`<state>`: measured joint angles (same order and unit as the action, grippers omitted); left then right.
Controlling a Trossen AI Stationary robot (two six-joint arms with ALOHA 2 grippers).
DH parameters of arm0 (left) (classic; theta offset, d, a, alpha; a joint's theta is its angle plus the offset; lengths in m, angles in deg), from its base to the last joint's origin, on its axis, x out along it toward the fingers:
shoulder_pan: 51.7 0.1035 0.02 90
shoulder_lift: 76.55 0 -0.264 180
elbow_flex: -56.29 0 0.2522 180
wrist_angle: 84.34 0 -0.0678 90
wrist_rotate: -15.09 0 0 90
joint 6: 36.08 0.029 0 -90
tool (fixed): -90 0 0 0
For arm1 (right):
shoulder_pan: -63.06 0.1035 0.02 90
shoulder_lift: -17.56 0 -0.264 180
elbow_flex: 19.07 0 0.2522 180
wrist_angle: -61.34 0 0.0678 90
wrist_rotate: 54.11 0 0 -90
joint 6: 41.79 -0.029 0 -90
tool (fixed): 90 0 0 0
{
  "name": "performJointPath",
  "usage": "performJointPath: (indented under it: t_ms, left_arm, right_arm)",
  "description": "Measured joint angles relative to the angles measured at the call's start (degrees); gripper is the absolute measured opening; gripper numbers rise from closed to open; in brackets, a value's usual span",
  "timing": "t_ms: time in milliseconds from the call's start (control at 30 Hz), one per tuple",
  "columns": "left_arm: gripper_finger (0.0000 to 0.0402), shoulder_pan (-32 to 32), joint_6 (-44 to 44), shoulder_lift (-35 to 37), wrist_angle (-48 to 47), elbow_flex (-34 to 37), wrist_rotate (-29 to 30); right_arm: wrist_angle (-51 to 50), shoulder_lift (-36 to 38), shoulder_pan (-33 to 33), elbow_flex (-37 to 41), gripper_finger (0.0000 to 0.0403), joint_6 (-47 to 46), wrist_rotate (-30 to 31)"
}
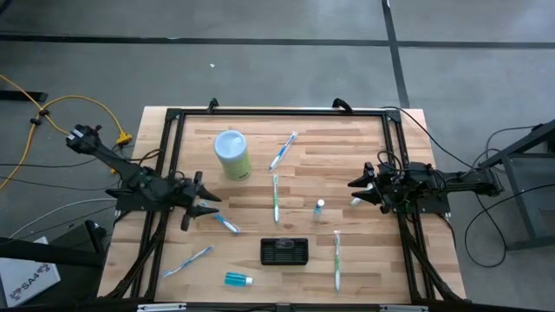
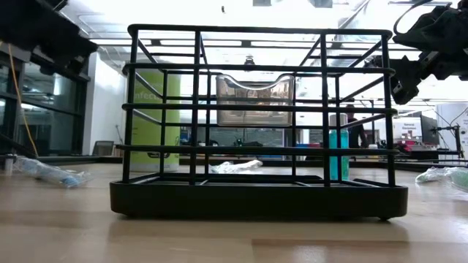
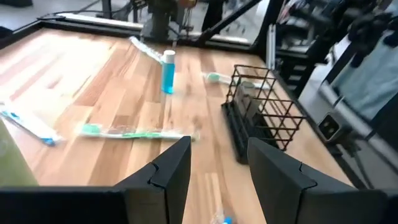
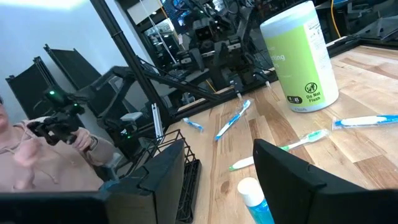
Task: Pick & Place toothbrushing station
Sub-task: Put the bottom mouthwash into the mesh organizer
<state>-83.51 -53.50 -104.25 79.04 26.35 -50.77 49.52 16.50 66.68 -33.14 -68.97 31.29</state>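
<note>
Wooden desk (image 1: pixel 343 164) carries the toothbrushing station (image 1: pixel 284 250) near its front edge, light, stiff wire best grabbed by a top bar, both tools (image 1: pixel 205 211) (image 1: pixel 357 192) released and empty.

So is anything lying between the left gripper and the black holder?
Yes. A toothbrush lies on the table just beyond the open left gripper, on the line toward the toothbrushing station. Past that brush, the wood up to the holder looks bare.
</note>
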Motion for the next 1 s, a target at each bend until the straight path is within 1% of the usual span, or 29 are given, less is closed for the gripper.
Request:
performJointPath:
  t_ms: [267, 433, 533, 667, 800, 1000]
  left_arm:
    - [0.0154, 0.6, 0.9, -15.3, -2.3, -8.9, 0.0]
    - [0.0154, 0.6, 1.0, -21.4, -11.7, -15.5, -0.1]
    - [0.0154, 0.6, 1.0, -23.5, -15.4, -18.6, -0.1]
    - [0.0154, 0.6, 0.8, -25.2, -18.5, -20.6, 0.2]
    - [0.0154, 0.6, -0.1, -26.2, -20.4, -21.0, 1.6]
    - [0.0154, 0.6, -0.2, -26.6, -21.9, -21.0, 1.6]
  right_arm:
    - [0.0, 0.0, 0.0, 0.0, 0.0184, 0.0, 0.0]
    - [0.0, 0.0, 0.0, 0.0, 0.0184, 0.0, 0.0]
    - [0.0, 0.0, 0.0, 0.0, 0.0184, 0.0, 0.0]
    - [0.0, 0.0, 0.0, 0.0, 0.0184, 0.0, 0.0]
    - [0.0, 0.0, 0.0, 0.0, 0.0184, 0.0, 0.0]
    - [0.0, 0.0, 0.0, 0.0, 0.0184, 0.0, 0.0]
